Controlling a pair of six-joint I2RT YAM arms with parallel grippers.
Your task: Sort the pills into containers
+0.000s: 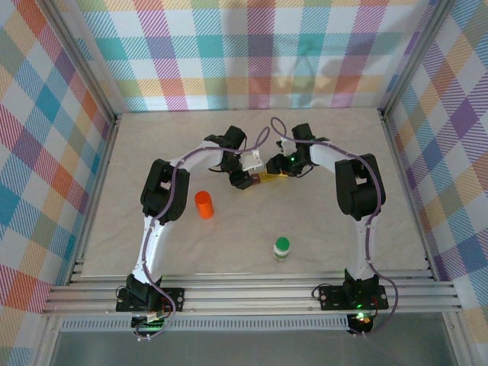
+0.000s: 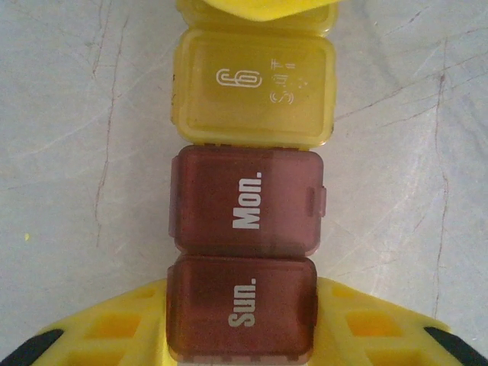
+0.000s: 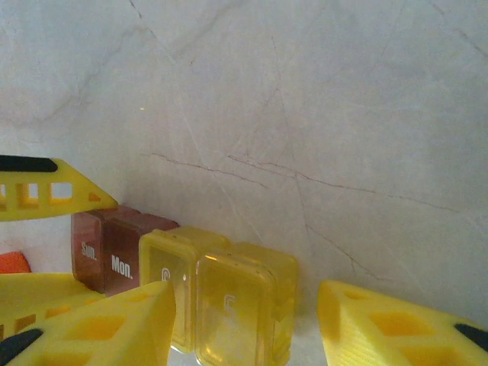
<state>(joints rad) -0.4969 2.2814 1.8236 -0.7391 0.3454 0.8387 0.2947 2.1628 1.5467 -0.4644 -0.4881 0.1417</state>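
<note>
A weekly pill organizer (image 1: 263, 178) lies mid-table between both arms. Its containers are brown ones marked Sun. (image 2: 242, 309) and Mon. (image 2: 248, 200), then yellow ones (image 2: 252, 91). My left gripper (image 2: 242, 305) (image 1: 244, 180) is shut on the Sun. end, one yellow finger (image 2: 114, 328) pressed against each side. My right gripper (image 3: 244, 305) (image 1: 278, 171) stands open over the yellow end (image 3: 232, 305). Its left finger (image 3: 107, 328) is next to the last compartment, and its right finger (image 3: 389, 328) is close beside it too. The pills are out of view.
An orange container (image 1: 203, 204) stands left of centre, also at the edge of the right wrist view (image 3: 11, 263). A white bottle with a green cap (image 1: 282, 248) stands nearer the front. Checkered walls enclose the marble tabletop (image 1: 336, 139) at the back and sides.
</note>
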